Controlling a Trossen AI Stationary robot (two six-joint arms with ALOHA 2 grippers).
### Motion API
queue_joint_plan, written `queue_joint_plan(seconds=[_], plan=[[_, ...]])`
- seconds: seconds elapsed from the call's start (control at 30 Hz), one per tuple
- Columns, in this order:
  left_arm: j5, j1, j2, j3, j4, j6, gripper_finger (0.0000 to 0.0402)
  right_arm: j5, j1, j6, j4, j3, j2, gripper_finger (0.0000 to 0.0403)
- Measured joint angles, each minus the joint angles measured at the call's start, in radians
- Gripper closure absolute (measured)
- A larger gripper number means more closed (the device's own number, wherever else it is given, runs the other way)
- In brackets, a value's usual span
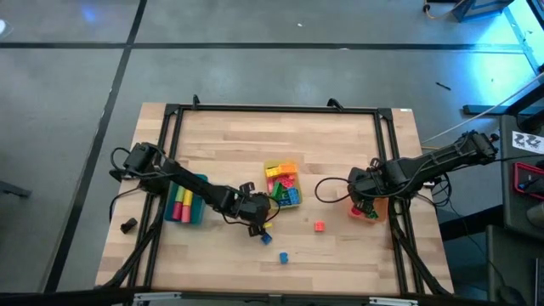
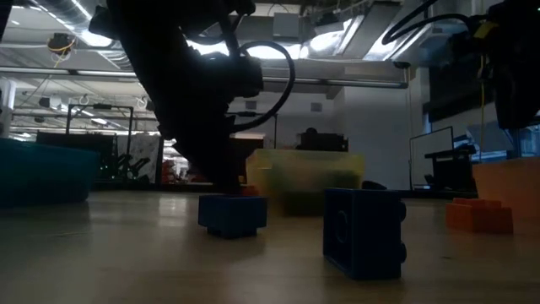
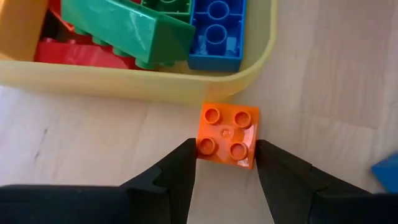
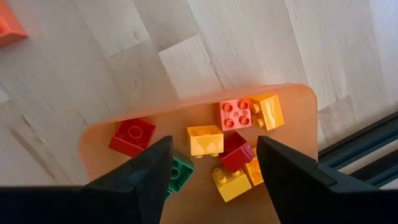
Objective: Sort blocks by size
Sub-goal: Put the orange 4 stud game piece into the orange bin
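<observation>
My left gripper (image 1: 259, 219) is beside the near left corner of the yellow bin (image 3: 124, 84), shut on a small orange four-stud brick (image 3: 227, 135). The yellow bin holds green, blue and red bricks. My right gripper (image 4: 214, 146) is open and empty above the orange bin (image 4: 292, 102), which holds several small red, yellow, pink and green bricks. Loose on the table lie an orange brick (image 1: 319, 226) and two blue bricks (image 1: 265, 237) (image 1: 284, 256). My left gripper pinches the orange brick's two opposite side walls (image 3: 200, 144) between its two fingertips (image 3: 186, 155), at the end of the brick away from the bin. The brick is studs up and level. Whether it rests on the table or is just clear of it, I cannot tell.
A blue bin (image 1: 183, 204) with long pink, yellow and green bars stands at the left under my left arm. A small dark object (image 1: 128, 225) lies near the left edge. A black frame (image 1: 272, 109) borders the table. Bare wood lies at the far half.
</observation>
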Motion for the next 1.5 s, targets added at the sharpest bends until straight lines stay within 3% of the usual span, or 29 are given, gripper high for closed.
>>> queue_joint_plan(seconds=[0.23, 0.73, 1.1, 1.5], plan=[[0.056, -0.016, -0.019, 0.005, 0.006, -0.001, 0.0243, 0.000, 0.000, -0.001, 0.004, 0.000, 0.000, 0.0171], [0.061, -0.017, -0.028, 0.005, 0.018, -0.020, 0.0241, -0.010, 0.000, -0.001, 0.019, 0.000, 0.000, 0.0171], [0.066, -0.012, -0.028, 0.005, 0.027, -0.141, 0.0171, -0.009, 0.000, -0.001, 0.019, 0.000, 0.000, 0.0171], [0.062, -0.012, -0.009, -0.004, 0.050, 0.041, 0.0159, -0.008, 0.000, -0.001, 0.018, 0.000, 0.000, 0.0171]])
